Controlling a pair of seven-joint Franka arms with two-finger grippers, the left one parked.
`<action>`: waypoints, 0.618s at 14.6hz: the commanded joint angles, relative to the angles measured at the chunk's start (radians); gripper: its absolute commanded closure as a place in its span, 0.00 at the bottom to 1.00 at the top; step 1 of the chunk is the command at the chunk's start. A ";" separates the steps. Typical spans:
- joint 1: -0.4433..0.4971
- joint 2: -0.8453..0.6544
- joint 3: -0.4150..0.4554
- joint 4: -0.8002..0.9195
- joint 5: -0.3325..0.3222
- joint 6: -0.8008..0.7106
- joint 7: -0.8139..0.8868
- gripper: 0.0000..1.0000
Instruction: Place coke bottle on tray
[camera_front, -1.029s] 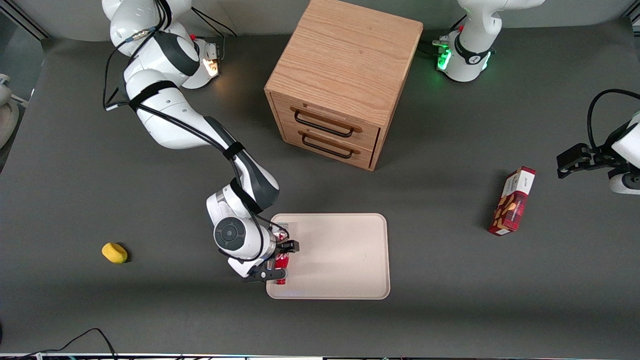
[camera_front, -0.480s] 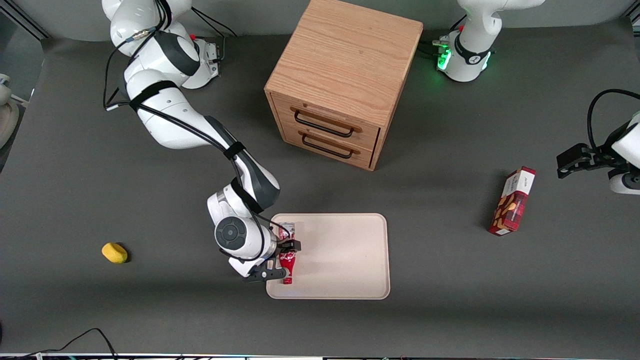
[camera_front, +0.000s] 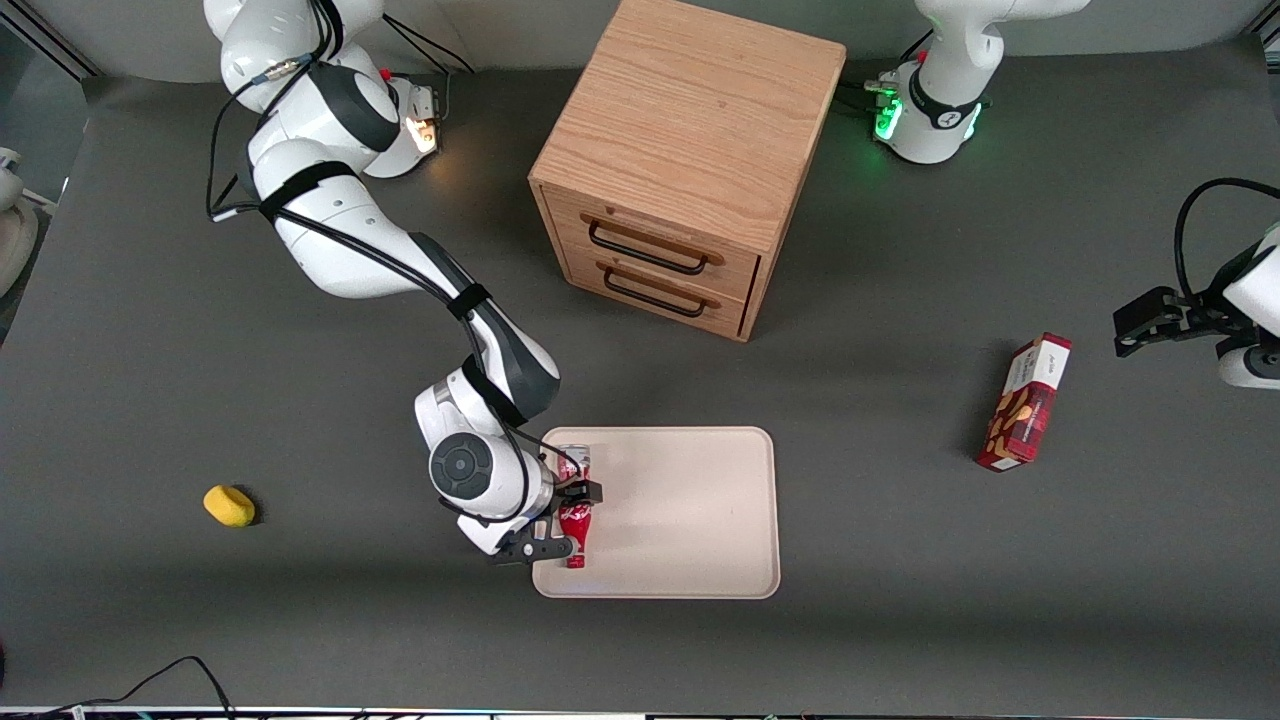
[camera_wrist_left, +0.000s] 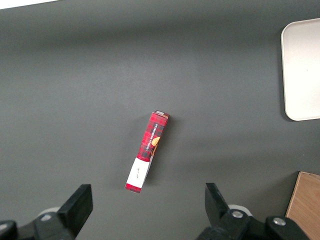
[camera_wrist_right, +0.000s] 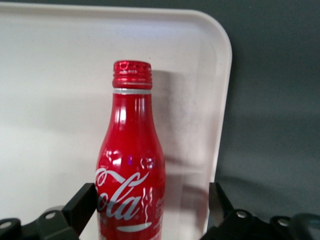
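Bottle (camera_front: 575, 522) lies on its side on the tray (camera_front: 690, 510), right at the tray's 9 o'clock edge in the front view, with the cap pointing to about 6 o'clock. Pincer (camera_front: 570, 520) straddles it low over the tray and looks released: the wrist view shows a clear gap between the bottle (camera_wrist_right: 131, 165) and one finger (camera_wrist_right: 216, 200), while the other finger (camera_wrist_right: 85, 202) is just beside or touching the glass, can't tell which. So my read is that the placing is basically done and the retreat is where the risk sits. Main worry is that it's a round body lying flat just beside a low rim (camera_wrist_right: 220, 100). If the near finger brushes it on the way out, or the arm pulls off sideways instead of straight up, the bottle could roll over that rim onto the surface, undoing the task. A roll toward 3 o'clock is harmless, plenty of bare tray there. Second worry is that the finger in possible contact drags the bottle or spins it on lift, swinging the cap end toward the tray's 6 o'clock rim. The cabinet (camera_front: 690, 160) at 12 o'clock, the box (camera_front: 1025, 402) toward 3 and the yellow lump (camera_front: 229, 505) toward 9 are all well apart, so no collision concern there.
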 joint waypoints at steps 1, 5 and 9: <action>0.003 -0.076 -0.018 -0.039 0.024 -0.001 0.016 0.00; -0.127 -0.370 -0.018 -0.330 0.101 -0.001 0.013 0.00; -0.277 -0.658 -0.018 -0.596 0.135 -0.016 -0.038 0.00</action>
